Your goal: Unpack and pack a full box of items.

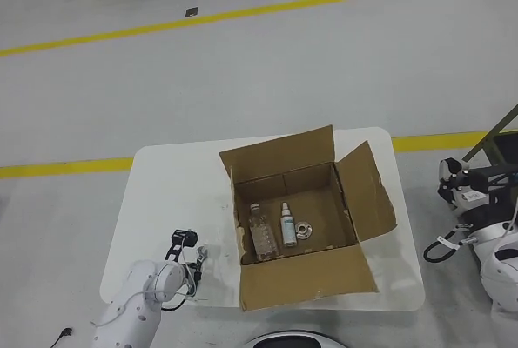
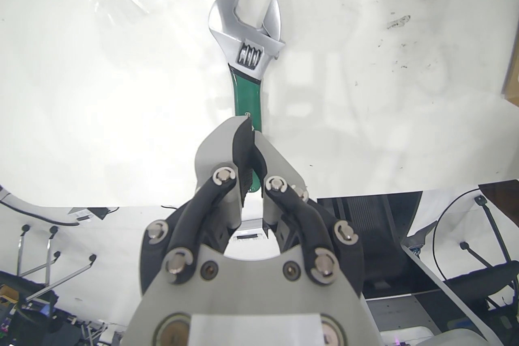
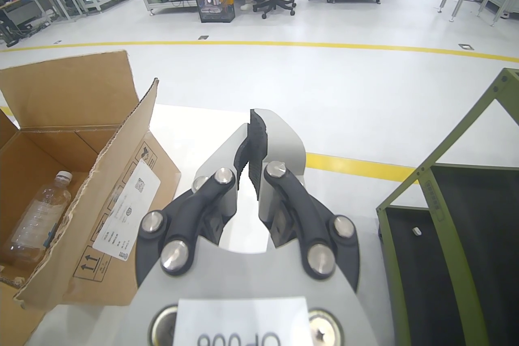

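No grip: left tool shut on nothing above wrench (image 2: pixel 246 88) on table; right tool (image 3: pixel 253 149) pressed together.

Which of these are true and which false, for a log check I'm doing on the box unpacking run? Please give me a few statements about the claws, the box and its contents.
1. The left claw is shut empty above the green handle of the wrench. True.
2. The flaps of the box are folded shut. False: they stand open, so the inside shows from above.
3. The clear bottle lies on the table outside the box. False: it lies inside the box, beside a small spray bottle.
4. The right claw holds nothing. True: its jaws are closed on each other, off to the side of the box.
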Motion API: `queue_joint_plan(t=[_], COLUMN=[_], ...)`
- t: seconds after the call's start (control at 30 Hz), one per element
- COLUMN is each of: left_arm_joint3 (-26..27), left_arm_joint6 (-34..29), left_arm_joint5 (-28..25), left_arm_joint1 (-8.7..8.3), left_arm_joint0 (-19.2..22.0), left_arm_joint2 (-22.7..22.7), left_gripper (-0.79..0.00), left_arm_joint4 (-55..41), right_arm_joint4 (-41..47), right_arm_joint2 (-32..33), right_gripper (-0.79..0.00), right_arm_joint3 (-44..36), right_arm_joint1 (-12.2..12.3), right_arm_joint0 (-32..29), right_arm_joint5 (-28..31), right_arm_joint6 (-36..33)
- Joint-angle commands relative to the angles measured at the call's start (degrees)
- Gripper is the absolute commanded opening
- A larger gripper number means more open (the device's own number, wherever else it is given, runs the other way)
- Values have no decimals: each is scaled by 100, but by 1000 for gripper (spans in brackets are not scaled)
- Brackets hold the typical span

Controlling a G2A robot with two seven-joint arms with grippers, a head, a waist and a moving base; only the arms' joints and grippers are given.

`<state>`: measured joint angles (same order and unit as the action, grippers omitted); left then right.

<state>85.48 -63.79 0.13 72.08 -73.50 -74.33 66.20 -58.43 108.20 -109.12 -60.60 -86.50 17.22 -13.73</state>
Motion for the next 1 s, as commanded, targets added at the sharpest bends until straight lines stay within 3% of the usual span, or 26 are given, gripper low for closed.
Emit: queue_joint_plan(t=[0.0, 0.03, 0.13, 0.33, 0.63, 0.7, 0.97], left_arm_joint3=[101, 151, 289, 251, -135, -152, -263], left_arm_joint6=[-29, -77, -257, -627, -571, -538, -449], left_arm_joint5=[-67, -129, -385, -775, -750, -721, -717], left_arm_joint1=[-14, -20, -42, -90, -95, -97, -113], left_arm_joint0=[-24, -31, -11, 146, 247, 247, 253], left_arm_joint2=[4, 7, -12, -15, 113, 128, 200], left_gripper=[-357, -197, -3, 0, -219, -394, -409], left_arm_joint4=[61, 50, -64, -52, -102, -119, -99], right_arm_joint4=[1, 2, 7, 0, -22, -22, -47], right_arm_joint2=[5, 7, 10, 2, -21, -25, -70], right_gripper=[-785, -785, -785, -785, -785, -785, -785], right_arm_joint3=[-9, -14, -26, -59, -89, -92, -101], right_arm_joint1=[-1, -1, -1, 0, 0, 0, -3], right_arm_joint0=[-8, -11, -15, -5, 8, 10, 17], right_arm_joint5=[-11, -12, -1, 8, 16, 13, -13], right_arm_joint6=[-1, -2, -5, -20, -54, -58, -83])
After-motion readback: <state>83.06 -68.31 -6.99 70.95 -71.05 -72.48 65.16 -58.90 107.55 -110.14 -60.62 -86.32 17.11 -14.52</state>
